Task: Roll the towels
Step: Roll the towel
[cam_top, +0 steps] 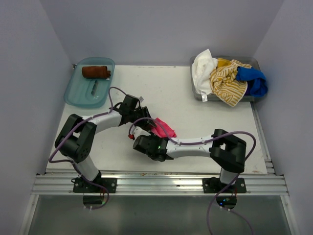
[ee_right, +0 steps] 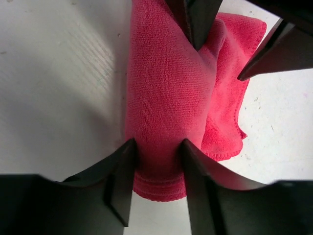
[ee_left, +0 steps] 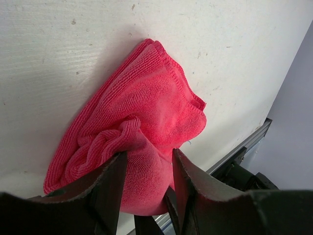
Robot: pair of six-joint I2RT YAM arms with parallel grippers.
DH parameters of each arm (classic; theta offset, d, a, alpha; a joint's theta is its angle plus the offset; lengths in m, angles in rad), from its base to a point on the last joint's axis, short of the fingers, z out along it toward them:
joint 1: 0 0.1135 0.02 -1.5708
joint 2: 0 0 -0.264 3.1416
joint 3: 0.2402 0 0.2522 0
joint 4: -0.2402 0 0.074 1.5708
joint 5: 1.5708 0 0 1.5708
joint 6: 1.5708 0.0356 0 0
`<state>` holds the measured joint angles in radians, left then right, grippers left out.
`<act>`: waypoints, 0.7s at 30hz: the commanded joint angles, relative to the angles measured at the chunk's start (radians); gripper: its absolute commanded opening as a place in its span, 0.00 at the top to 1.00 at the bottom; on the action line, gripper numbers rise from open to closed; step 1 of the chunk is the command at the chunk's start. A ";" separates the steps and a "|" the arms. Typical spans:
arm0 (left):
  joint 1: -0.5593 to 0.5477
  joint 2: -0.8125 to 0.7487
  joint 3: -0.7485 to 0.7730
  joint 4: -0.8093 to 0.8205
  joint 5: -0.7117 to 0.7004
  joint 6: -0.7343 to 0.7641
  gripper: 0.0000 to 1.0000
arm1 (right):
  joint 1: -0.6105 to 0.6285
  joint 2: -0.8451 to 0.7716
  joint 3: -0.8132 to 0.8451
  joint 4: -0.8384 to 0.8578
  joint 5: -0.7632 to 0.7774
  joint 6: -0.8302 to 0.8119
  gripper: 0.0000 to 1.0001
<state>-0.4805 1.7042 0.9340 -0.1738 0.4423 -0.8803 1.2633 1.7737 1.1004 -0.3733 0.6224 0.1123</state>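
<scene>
A hot pink towel (cam_top: 164,128) lies partly rolled near the middle front of the white table. My left gripper (ee_left: 146,164) is just letting go of one end of its rolled part (ee_left: 142,176), with the loose flap (ee_left: 161,98) spread on the table beyond. My right gripper (ee_right: 157,152) is closing on the other end of the roll (ee_right: 161,112). In the top view both grippers, left (cam_top: 138,116) and right (cam_top: 146,142), meet at the towel. A rolled rust-brown towel (cam_top: 96,72) lies in the teal tray (cam_top: 78,95). White (cam_top: 203,68), striped (cam_top: 227,81) and blue (cam_top: 252,78) towels are heaped at the back right.
The towel heap sits in a grey bin (cam_top: 195,90) at the back right corner. The teal tray also holds a small grey tool (cam_top: 94,88). An aluminium rail (cam_top: 156,183) runs along the table's front edge. Purple walls close in on the sides and back.
</scene>
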 commanded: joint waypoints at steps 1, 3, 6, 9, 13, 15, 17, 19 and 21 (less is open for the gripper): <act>-0.004 0.055 -0.006 -0.098 -0.096 0.018 0.52 | 0.005 0.035 -0.010 0.094 0.075 0.006 0.59; -0.004 0.045 -0.009 -0.101 -0.091 0.017 0.52 | 0.004 0.033 -0.028 0.109 0.071 0.019 0.64; -0.006 0.017 -0.006 -0.113 -0.080 0.021 0.49 | -0.014 0.003 -0.043 0.131 0.005 0.046 0.72; 0.005 -0.024 0.025 -0.160 -0.076 0.050 0.40 | -0.068 -0.058 -0.071 0.158 -0.146 0.075 0.80; 0.040 -0.110 0.061 -0.240 -0.073 0.095 0.28 | -0.169 -0.132 -0.120 0.218 -0.378 0.131 0.94; 0.059 -0.162 0.074 -0.279 -0.057 0.107 0.23 | -0.226 -0.152 -0.146 0.237 -0.490 0.165 0.95; 0.083 -0.211 0.075 -0.311 -0.057 0.118 0.20 | -0.255 -0.163 -0.158 0.257 -0.591 0.184 0.96; 0.098 -0.236 0.074 -0.323 -0.057 0.125 0.16 | -0.284 -0.158 -0.162 0.266 -0.647 0.202 0.96; 0.102 -0.258 0.068 -0.337 -0.059 0.132 0.13 | -0.307 -0.145 -0.166 0.277 -0.734 0.223 0.97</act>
<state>-0.3916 1.5078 0.9783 -0.4210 0.3923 -0.7940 0.9844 1.6249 0.9581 -0.1204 0.0772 0.2638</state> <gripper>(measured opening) 0.855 0.144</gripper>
